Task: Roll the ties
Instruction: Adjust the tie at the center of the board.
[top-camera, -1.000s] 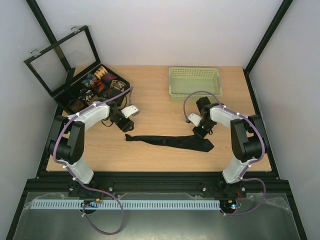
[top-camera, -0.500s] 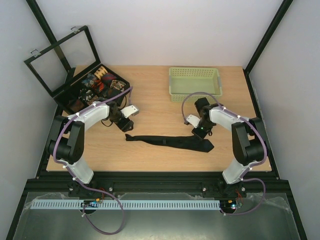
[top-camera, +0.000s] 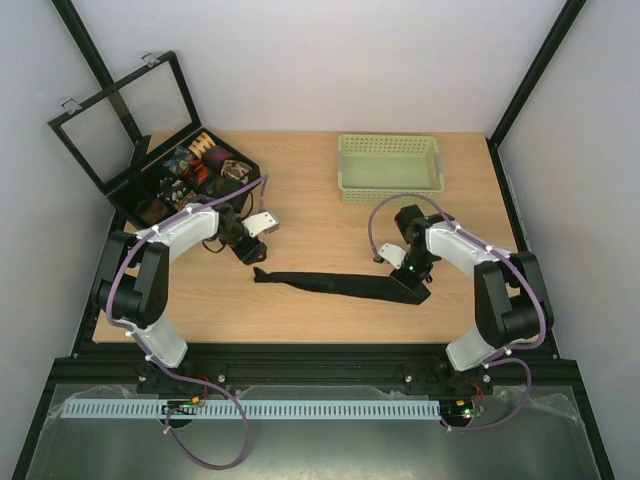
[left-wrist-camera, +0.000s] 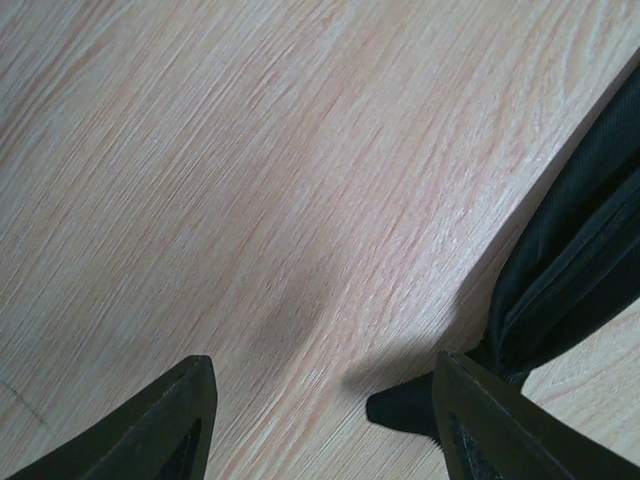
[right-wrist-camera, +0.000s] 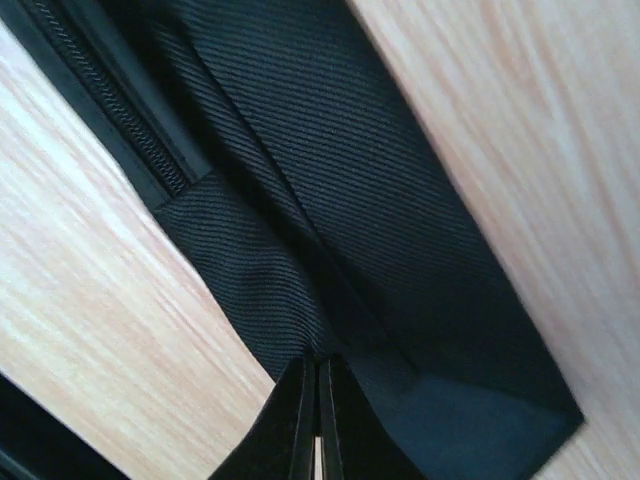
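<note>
Straightening the black tie (top-camera: 340, 284): my right jaws clamp its wide end, left jaws gape empty beside the narrow tip, to grasp next.

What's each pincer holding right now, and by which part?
Right pincer pinches the black tie at its wide end; left pincer is open, holding nothing.
</note>
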